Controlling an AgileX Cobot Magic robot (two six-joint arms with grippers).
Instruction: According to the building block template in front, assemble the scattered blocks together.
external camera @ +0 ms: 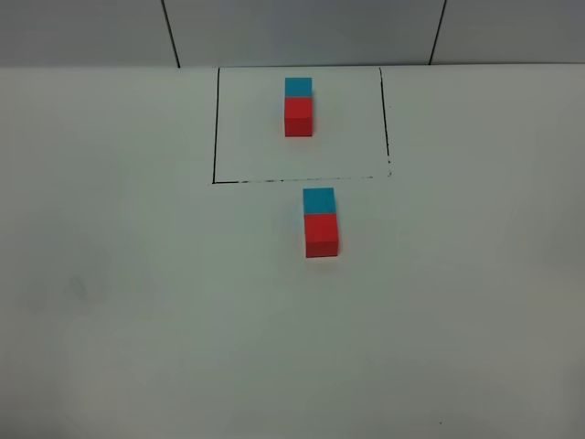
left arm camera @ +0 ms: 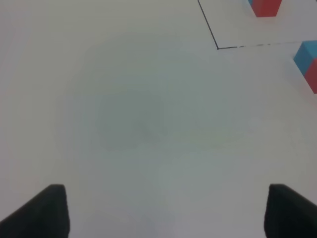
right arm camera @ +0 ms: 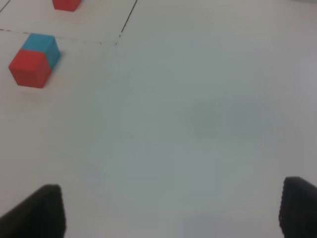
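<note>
The template, a cyan-blue cube (external camera: 298, 88) joined to a red cube (external camera: 298, 118), sits inside the thin black rectangle outline (external camera: 216, 128) at the table's far middle. Just in front of the outline the loose cyan-blue cube (external camera: 318, 199) touches the loose red cube (external camera: 321, 235), blue behind red. This pair also shows in the right wrist view, with its blue cube (right arm camera: 43, 44) and red cube (right arm camera: 29, 68), and at the edge of the left wrist view (left arm camera: 308, 63). My left gripper (left arm camera: 163, 210) and right gripper (right arm camera: 171, 210) are open, empty, and far from the cubes. Neither arm appears in the exterior view.
The white table (external camera: 137, 302) runs wide on both sides of the cubes. A grey panelled wall (external camera: 302, 27) rises behind the far edge. The outline's corner shows in the left wrist view (left arm camera: 218, 47) and in the right wrist view (right arm camera: 118, 40).
</note>
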